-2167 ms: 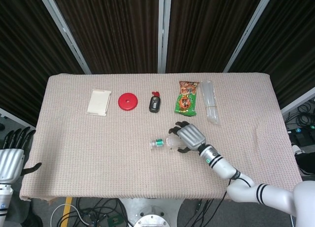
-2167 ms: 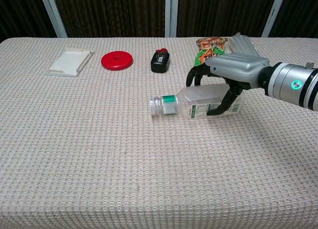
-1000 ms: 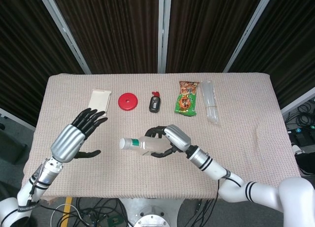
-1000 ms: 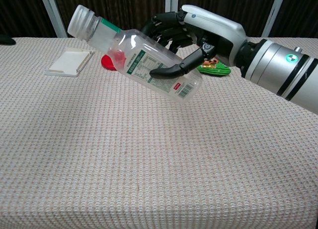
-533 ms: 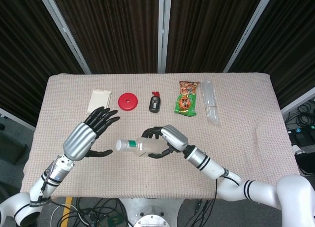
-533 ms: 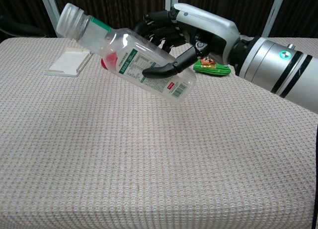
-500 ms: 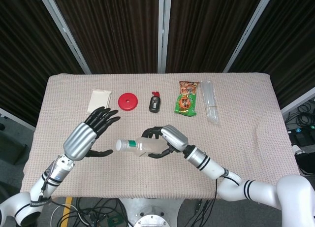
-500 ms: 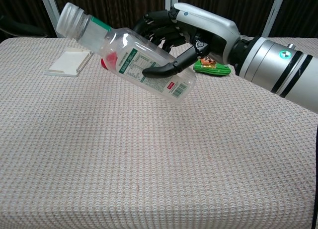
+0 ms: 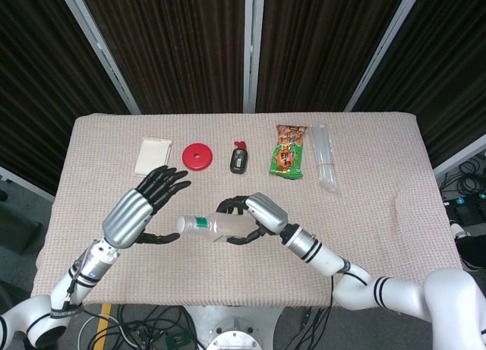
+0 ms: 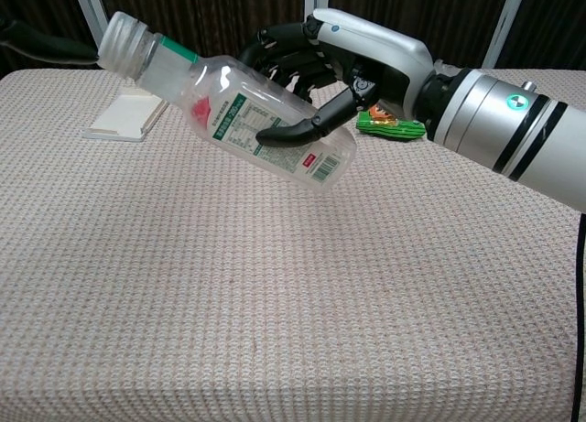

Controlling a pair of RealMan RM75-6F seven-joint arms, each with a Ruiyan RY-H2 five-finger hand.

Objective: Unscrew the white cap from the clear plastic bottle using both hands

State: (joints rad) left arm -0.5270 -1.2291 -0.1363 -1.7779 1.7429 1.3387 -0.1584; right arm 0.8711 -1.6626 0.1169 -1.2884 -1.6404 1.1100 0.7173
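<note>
My right hand grips the clear plastic bottle around its body and holds it tilted above the table, neck pointing left. The white cap sits on the neck beside a green band. My left hand is open with fingers spread, just left of the cap and not touching it. In the chest view only a dark sliver of the left arm shows at the top left edge.
Along the far side of the table lie a white tray, a red disc, a small black bottle with a red cap, a green snack packet and a clear plastic sleeve.
My right hand lifted the bottle off the table and carried it left. My left hand came up from the table's left edge and keeps closing in on the cap.
</note>
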